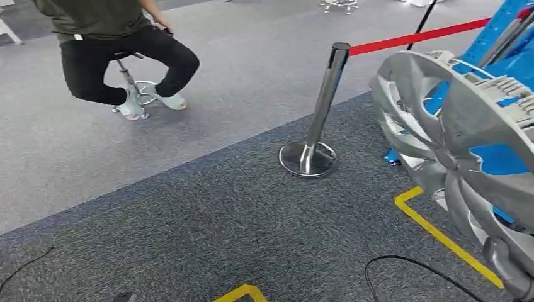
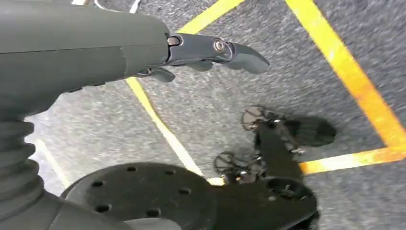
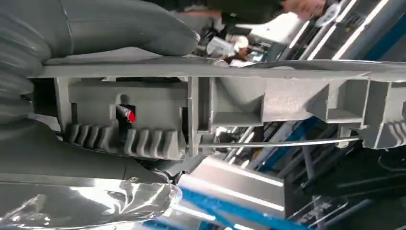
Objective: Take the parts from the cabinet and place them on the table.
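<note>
Right hand (image 3: 95, 57) apparently grips the hubcap (image 1: 453, 145) — no readable markings.

1. Floor (image 1: 208, 233): dark grey carpet, with lighter grey carpet toward 11 o'clock.
2. Yellow tape lines (image 1: 441, 236) at 4 o'clock.
3. Chrome stanchion base (image 1: 308, 158) stands centrally.
4. Black cable (image 1: 409, 261) at 5 o'clock.
5. Stool base (image 1: 142, 94) at 10 o'clock.
</note>
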Controlling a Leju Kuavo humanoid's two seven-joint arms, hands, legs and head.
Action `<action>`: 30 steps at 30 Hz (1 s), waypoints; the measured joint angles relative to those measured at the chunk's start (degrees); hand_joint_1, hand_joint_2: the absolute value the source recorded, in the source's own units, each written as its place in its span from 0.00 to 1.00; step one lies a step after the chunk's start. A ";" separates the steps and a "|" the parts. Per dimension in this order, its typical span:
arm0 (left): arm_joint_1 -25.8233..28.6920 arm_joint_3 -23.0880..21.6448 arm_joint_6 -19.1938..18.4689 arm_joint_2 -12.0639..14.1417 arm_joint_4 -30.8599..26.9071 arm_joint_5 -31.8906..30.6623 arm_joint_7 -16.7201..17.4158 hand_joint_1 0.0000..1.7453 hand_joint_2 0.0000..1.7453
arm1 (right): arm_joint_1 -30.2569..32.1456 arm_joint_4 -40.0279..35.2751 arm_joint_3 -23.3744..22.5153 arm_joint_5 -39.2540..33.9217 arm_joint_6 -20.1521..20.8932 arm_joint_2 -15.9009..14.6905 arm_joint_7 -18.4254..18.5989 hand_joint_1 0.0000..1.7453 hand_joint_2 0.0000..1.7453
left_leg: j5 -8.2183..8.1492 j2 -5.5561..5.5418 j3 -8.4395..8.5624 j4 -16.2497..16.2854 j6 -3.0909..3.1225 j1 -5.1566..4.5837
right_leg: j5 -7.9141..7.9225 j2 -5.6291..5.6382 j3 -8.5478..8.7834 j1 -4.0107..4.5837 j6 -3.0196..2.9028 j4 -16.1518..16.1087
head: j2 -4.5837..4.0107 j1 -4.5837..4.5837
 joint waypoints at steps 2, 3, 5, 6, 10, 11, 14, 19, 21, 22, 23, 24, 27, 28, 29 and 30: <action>-0.02 0.09 0.00 0.17 0.00 0.83 -1.17 0.00 1.00 | -0.40 0.00 0.11 -0.17 -0.02 0.00 0.04 1.00 1.00 | 0.05 -1.79 0.10 0.14 -0.10 0.03 | 4.91 0.31 3.02 -0.06 -0.18 -7.14 | 0.00 0.02; -0.02 0.09 0.00 0.17 0.00 0.83 -1.17 0.00 1.00 | -0.40 0.00 0.11 -0.17 -0.02 0.00 0.04 1.00 1.00 | 0.05 -1.79 0.10 0.14 -0.10 0.03 | 4.91 0.31 3.02 -0.06 -0.18 -7.14 | 0.00 0.02; -0.03 0.09 0.00 0.17 0.00 0.83 -1.18 0.00 1.00 | -0.42 0.00 0.11 -0.18 -0.02 0.00 0.04 1.00 1.00 | 0.05 -1.84 0.10 0.15 -0.10 0.04 | 5.08 0.35 3.16 -0.07 -0.18 -7.46 | 0.00 0.02; -0.03 0.11 0.00 0.17 0.00 0.93 -1.18 0.00 1.00 | -0.47 0.00 0.11 -0.18 -0.02 0.00 0.04 1.00 1.00 | 0.06 -1.98 0.10 0.18 -0.12 0.04 | 5.60 0.49 3.60 -0.09 -0.19 -8.43 | 0.00 0.02; -0.13 1.53 0.50 0.06 0.00 2.40 -2.54 0.00 1.00 | 0.15 -0.39 -0.11 -0.85 -0.09 0.00 -0.15 1.00 1.00 | 0.70 -5.92 -1.68 1.00 -2.01 0.40 | 7.90 3.84 7.57 -0.26 -1.22 -17.30 | 0.00 -0.07; -0.03 1.75 1.28 0.22 0.00 2.54 -1.54 0.00 1.00 | 0.55 -0.57 -0.20 -0.63 -0.13 0.00 -0.15 1.00 1.00 | 0.58 -6.12 -1.83 1.16 -2.22 0.33 | 8.19 3.03 7.70 -0.65 -1.71 -17.74 | 0.00 0.00; 0.06 1.88 3.23 -0.31 0.00 1.47 2.20 0.00 1.00 | 1.43 -1.40 -0.46 -0.37 -0.09 0.00 -0.37 1.00 1.00 | -4.49 1.25 -5.54 8.85 -3.11 0.14 | 8.26 0.86 7.89 -0.47 -2.45 -17.94 | 0.00 -0.87; -0.18 2.54 4.57 -0.42 0.00 2.43 1.94 0.00 1.00 | 2.38 -1.51 -0.85 -2.14 1.11 0.24 -1.24 1.00 1.00 | -4.02 1.97 -7.69 13.71 -3.53 0.70 | 7.99 -3.37 7.98 -0.35 -2.40 -17.94 | 0.00 -0.88; -0.29 2.78 4.13 -0.39 0.00 2.73 0.83 0.00 1.00 | 2.23 -1.51 -0.87 -2.86 1.29 0.59 -1.53 1.00 1.00 | -0.26 5.94 -1.85 3.95 -3.25 0.53 | 7.69 -4.59 8.46 -0.25 -1.92 -17.94 | 0.00 -0.90; -0.54 2.78 3.80 -0.44 0.00 2.60 0.64 0.00 1.00 | 2.23 -1.51 -0.94 -3.08 1.42 0.77 -1.57 1.00 1.00 | -0.94 8.51 -0.71 1.38 -3.24 -0.09 | 7.26 -5.16 8.44 0.36 -1.44 -17.59 | 0.00 -0.96; -0.74 2.78 3.69 -0.42 0.00 2.12 0.55 0.00 1.00 | 2.08 -1.44 -1.05 -3.26 1.44 0.90 -1.62 1.00 1.00 | -0.70 7.02 -0.95 1.56 -2.26 0.07 | 7.27 -5.60 8.56 0.38 -1.20 -17.82 | 0.00 -0.72; -0.68 2.75 3.69 -0.42 0.00 1.38 0.93 0.00 1.00 | 1.87 -1.31 -1.12 -3.34 1.53 1.02 -1.62 1.00 1.00 | -0.74 6.47 -1.16 1.54 -2.12 -0.03 | 7.25 -6.36 8.78 0.44 -1.00 -18.01 | 0.00 -0.57; -0.33 2.62 4.00 -0.37 0.00 0.65 3.28 0.00 1.00 | 1.59 -1.00 -1.31 -3.50 1.71 1.49 -1.62 1.00 1.00 | -0.33 4.24 -0.83 0.90 -0.75 0.25 | 6.33 -5.30 9.32 -0.02 0.14 -17.76 | 0.00 -0.39; -0.23 2.62 4.24 -0.31 0.00 0.68 3.61 0.00 1.00 | 1.74 -0.96 -1.49 -3.65 1.70 1.62 -1.73 1.00 1.00 | -0.29 3.73 -0.76 0.89 -0.35 0.34 | 4.67 -2.52 8.46 -0.07 0.03 -15.41 | 0.00 -0.24; -0.33 2.62 4.39 -0.22 0.00 0.83 3.70 0.00 1.00 | 1.99 -0.87 -1.93 -3.83 1.70 1.68 -1.88 1.00 1.00 | -0.29 2.94 -0.79 0.89 -0.06 0.34 | 2.28 -0.94 6.34 -0.04 -0.04 -10.84 | 0.00 0.15; -0.41 2.62 4.50 -0.20 0.00 1.01 3.83 0.00 1.00 | 2.16 -0.81 -2.23 -3.93 1.71 1.75 -1.99 1.00 1.00 | -0.29 2.06 -0.82 0.90 0.01 0.26 | -0.16 -0.23 3.72 -0.01 -0.02 -5.42 | 0.00 0.24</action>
